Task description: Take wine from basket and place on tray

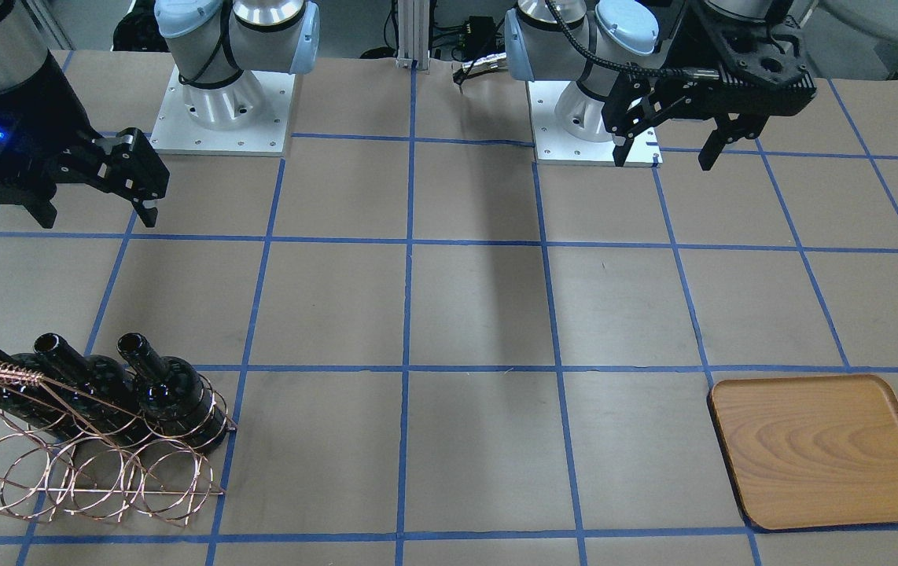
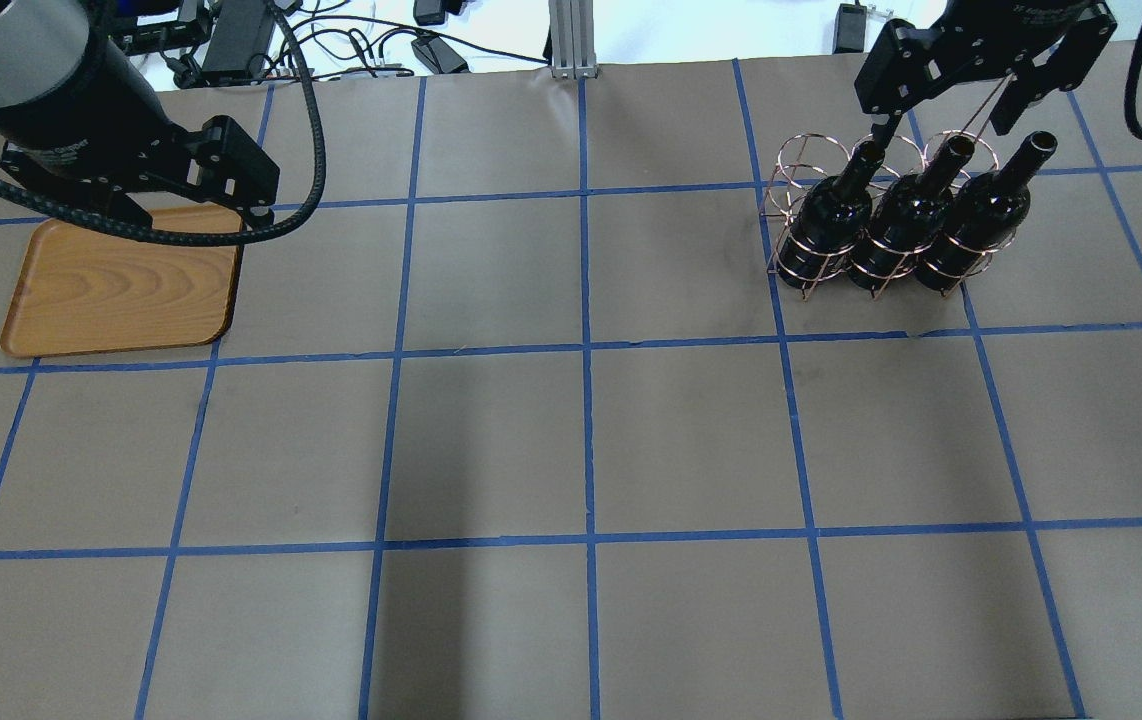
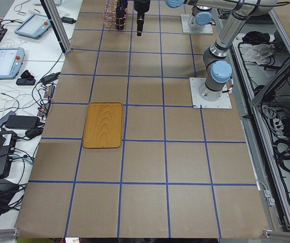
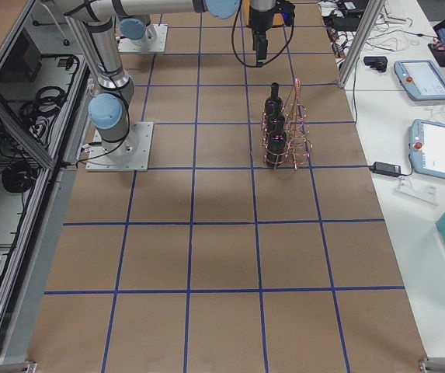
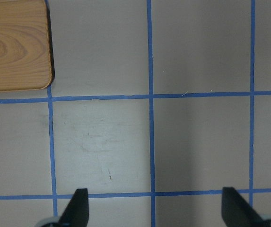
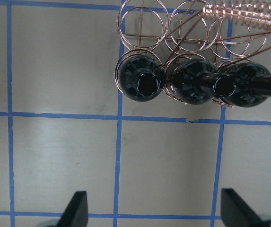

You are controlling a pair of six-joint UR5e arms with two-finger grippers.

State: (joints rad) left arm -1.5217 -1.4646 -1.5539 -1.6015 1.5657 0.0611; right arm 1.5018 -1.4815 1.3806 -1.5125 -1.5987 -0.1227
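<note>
The wine (image 6: 147, 82), three bottles of plain glossy dark glass, stood side by side in the copper wire basket (image 6: 241, 15), necks tilted up, just ahead of and below the right gripper (image 6: 156, 210). That gripper hung wide open and held nothing. The wooden tray (image 2: 121, 285) lay on the worktop (image 2: 581, 450) near the left gripper (image 5: 154, 210), which was also wide open and held nothing. White print on the left wrist was too small to read.

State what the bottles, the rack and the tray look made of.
Wine bottles: likely dark glass, glossy, sharp highlights. Basket: thin metal wire, copper-coloured sheen; copper or plating, unclear. Tray: wood or wood-look, visible grain, satin finish.
</note>
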